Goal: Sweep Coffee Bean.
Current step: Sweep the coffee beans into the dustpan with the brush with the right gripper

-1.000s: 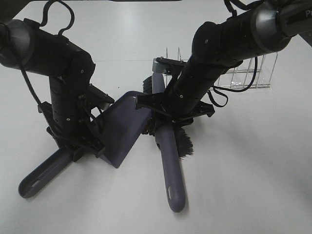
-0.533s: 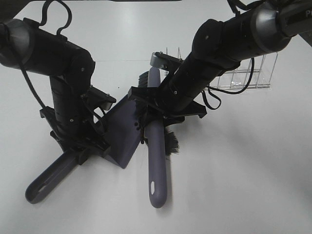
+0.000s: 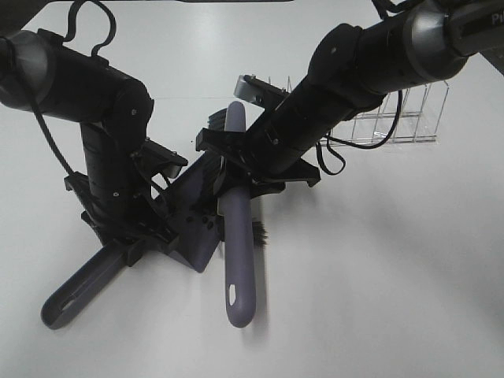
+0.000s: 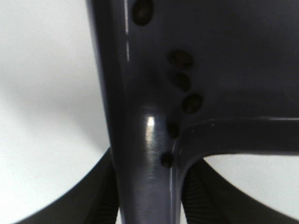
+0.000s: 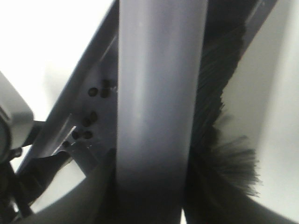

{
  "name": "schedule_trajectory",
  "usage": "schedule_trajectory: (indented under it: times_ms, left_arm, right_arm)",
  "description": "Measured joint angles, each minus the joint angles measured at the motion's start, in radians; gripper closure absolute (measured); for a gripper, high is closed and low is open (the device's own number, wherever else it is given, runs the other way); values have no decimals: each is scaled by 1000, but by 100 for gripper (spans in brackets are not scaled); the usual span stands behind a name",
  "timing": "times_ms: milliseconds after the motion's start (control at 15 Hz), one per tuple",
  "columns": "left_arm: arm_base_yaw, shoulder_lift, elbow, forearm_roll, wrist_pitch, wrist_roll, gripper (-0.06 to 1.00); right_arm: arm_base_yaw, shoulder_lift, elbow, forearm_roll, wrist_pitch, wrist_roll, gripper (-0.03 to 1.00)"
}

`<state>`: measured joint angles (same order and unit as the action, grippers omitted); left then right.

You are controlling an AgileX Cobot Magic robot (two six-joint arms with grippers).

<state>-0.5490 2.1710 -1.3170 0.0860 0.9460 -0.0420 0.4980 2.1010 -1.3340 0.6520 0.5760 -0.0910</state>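
Observation:
My left gripper [image 3: 130, 242] is shut on the handle [image 3: 79, 287] of the purple dustpan [image 3: 193, 216], which is tilted with its mouth toward the middle. Several coffee beans [image 3: 206, 223] lie inside the pan, also seen as dark ovals, the coffee beans [image 4: 182, 81], near the handle joint and as coffee beans [image 5: 88, 123]. My right gripper [image 3: 236, 169] is shut on the purple brush [image 3: 236, 260]; its black bristles [image 3: 257, 232] sit at the pan's mouth. The left gripper [image 4: 149, 205] clamps the dustpan handle. The right gripper [image 5: 149, 200] clamps the brush handle [image 5: 159, 93].
A white wire rack [image 3: 394, 118] stands at the back right behind the right arm. One small dark speck [image 3: 191, 142] lies on the white table [image 3: 378, 276] behind the dustpan.
The right arm has swept the brush leftward into the dustpan's mouth, its handle end swinging left. The dustpan shifted slightly right early on, then stayed put.

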Motion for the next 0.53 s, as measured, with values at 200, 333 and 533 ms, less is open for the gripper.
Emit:
schedule_trajectory:
  times_ms: [200, 333, 533]
  left_arm:
    - [0, 0, 0, -6, -2, 0, 62]
    - [0, 0, 0, -14, -3, 0, 62]
    - [0, 0, 0, -18, -3, 0, 62]
  right_arm:
    - [0, 0, -92, -19, 90, -8, 62]
    - [0, 0, -134, -94, 154, -7, 62]
    - [0, 0, -171, -188, 236, 5, 62]
